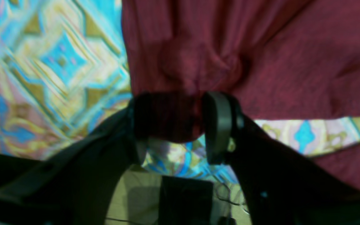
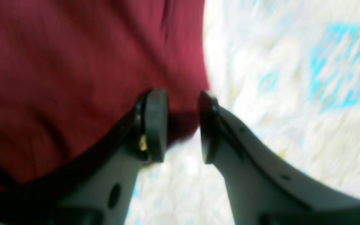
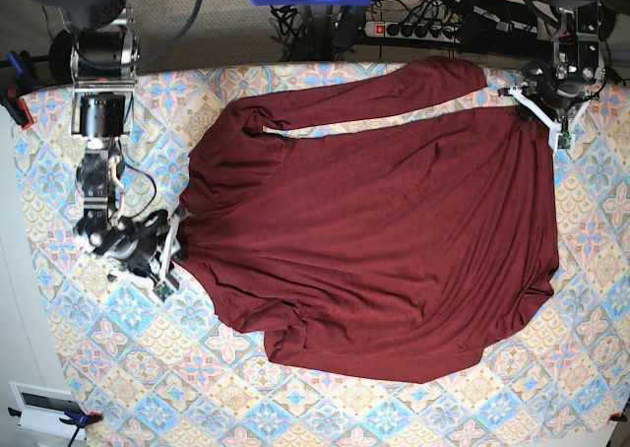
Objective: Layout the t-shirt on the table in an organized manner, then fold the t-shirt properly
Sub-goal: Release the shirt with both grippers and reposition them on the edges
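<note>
Arms reach down at opposite shirt edges: left tool (image 1: 180, 128) wide, fabric between its pads; right tool (image 2: 180, 125) parted around a hem. T-shirt (image 3: 374, 240) lies spread mid-desk (image 3: 591, 368), bare cloth bordering it on every side

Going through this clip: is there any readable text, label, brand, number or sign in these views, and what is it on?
None can be read.
t-shirt: plain maroon, no print or tag showing.
table: its cloth has only tile patterns, no lettering.
power strip behind the table: any markings are too small to read.
white panel at the lower corner of the base view: too small and blurred to read.
</note>
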You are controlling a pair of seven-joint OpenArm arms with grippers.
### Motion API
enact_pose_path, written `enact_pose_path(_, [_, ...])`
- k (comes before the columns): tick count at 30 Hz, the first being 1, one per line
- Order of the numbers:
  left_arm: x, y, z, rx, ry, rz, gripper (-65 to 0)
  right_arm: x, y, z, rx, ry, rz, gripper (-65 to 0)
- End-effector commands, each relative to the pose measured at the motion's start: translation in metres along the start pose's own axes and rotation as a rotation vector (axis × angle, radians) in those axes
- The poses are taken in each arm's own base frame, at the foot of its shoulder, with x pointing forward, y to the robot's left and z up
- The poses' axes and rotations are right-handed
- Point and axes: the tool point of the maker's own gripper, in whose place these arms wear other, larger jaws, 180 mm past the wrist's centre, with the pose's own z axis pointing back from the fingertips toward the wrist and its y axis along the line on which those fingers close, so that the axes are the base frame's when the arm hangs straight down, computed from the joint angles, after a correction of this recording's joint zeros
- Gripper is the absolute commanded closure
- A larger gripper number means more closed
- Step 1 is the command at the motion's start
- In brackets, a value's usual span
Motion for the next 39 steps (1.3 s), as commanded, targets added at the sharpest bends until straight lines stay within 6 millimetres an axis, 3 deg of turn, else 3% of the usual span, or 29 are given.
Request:
enact_pose_path(1, [0.013, 0.01, 0.003, 0.021, -0.037, -0.004, -27.4, 0.01, -0.018, 0.006, -0.031, -0.024, -0.005, -17.0])
enact_pose_path(6, [0.017, 0.009, -0.002, 0.0, -0.04, 0.04, -27.4, 0.009, -0.027, -0.004, -0.013, -0.021, -0.056, -17.2])
enact_pose_path(17, [0.021, 0.008, -0.003, -0.003, -0.048, 0.045, -27.4, -0.022, -0.019, -0.021, 0.038, 0.033, -0.141, -16.9])
enact_pose_path(20, [0.031, 0.008, -0.003, -0.005, -0.071, 0.048, -27.4, -0.032, -0.016, -0.025, 0.051, 0.053, -0.161, -12.2])
enact_pose_path(23, [0.034, 0.008, -0.003, -0.005, -0.077, 0.049, -27.4, -0.036, -0.014, -0.028, 0.059, 0.034, -0.191, -0.6])
enact_pose_path(26, [0.035, 0.008, -0.003, -0.005, -0.079, 0.049, -27.4, -0.041, -0.016, -0.03, 0.059, 0.02, -0.213, -0.8])
enact_pose_path(31, [0.045, 0.001, -0.006, -0.019, -0.107, 0.073, -27.4, -0.038, -0.055, -0.011, -0.019, -0.045, -0.284, 0.0])
enact_pose_path(39, [0.044, -0.004, -0.006, -0.029, -0.11, 0.084, -27.4, -0.068, -0.129, 0.03, -0.263, -0.05, -0.365, 0.0])
